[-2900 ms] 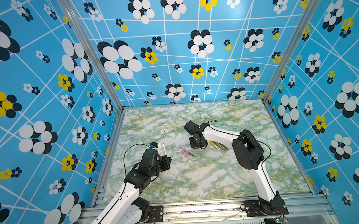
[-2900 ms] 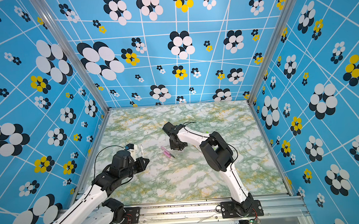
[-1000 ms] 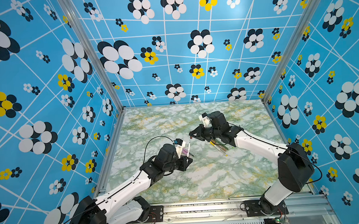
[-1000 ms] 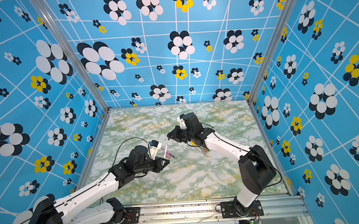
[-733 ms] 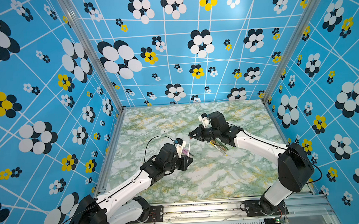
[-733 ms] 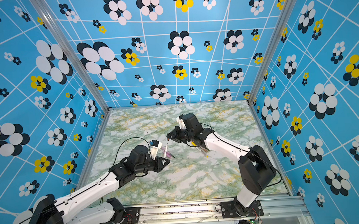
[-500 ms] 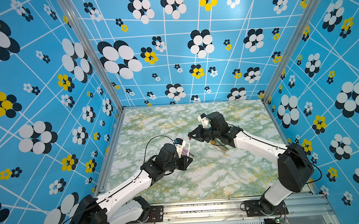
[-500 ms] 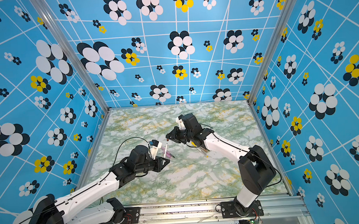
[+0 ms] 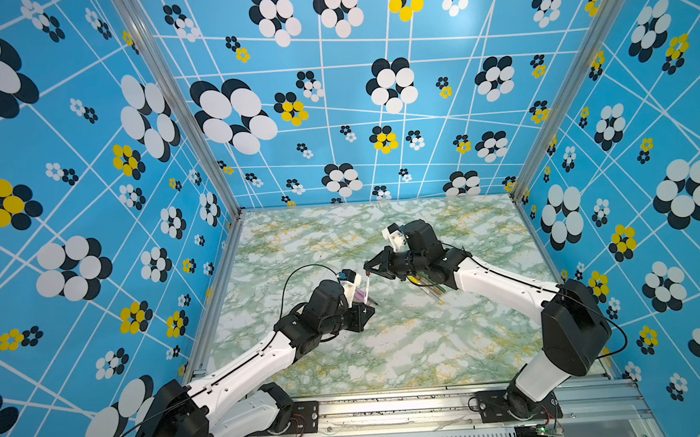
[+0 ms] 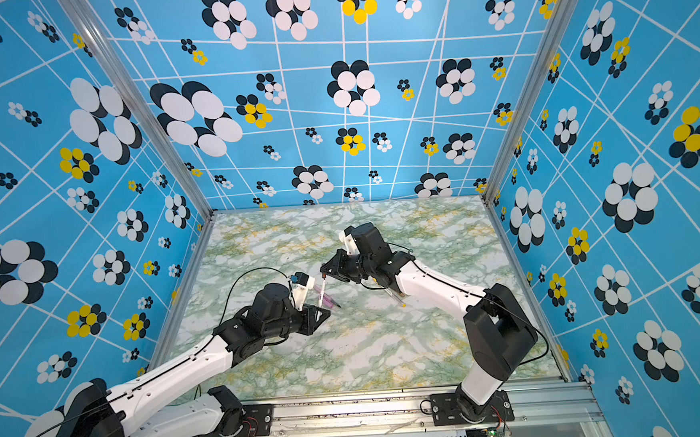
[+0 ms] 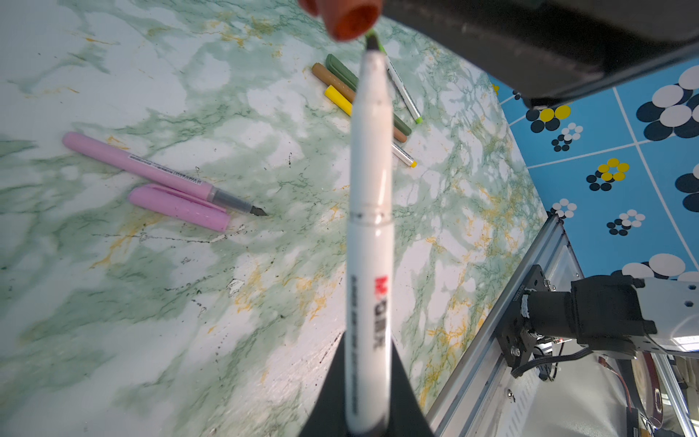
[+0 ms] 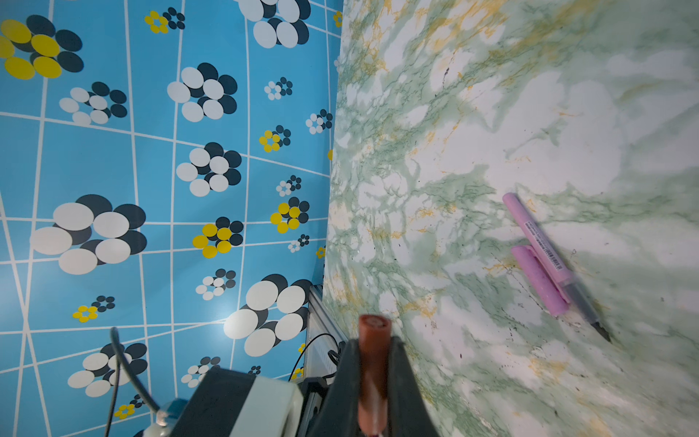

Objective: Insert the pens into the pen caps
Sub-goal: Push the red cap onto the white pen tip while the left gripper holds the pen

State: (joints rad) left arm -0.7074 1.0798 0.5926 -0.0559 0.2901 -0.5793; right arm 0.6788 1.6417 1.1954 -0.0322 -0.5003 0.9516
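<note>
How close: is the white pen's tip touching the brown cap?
Cannot tell: in the left wrist view the white pen ends beside the brown cap rim, gap unclear.

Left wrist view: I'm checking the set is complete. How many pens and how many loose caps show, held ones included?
Pens: 6: white pen, pink pen, dark green pen, brown pen, yellow pen, light green pen
Loose caps: 2: pink cap, reddish-brown cap
Total: 8

Both arms reach inward toward each other, left fingers [image 9: 361,313] and right fingers [image 9: 378,263] each pinched closed.
</note>
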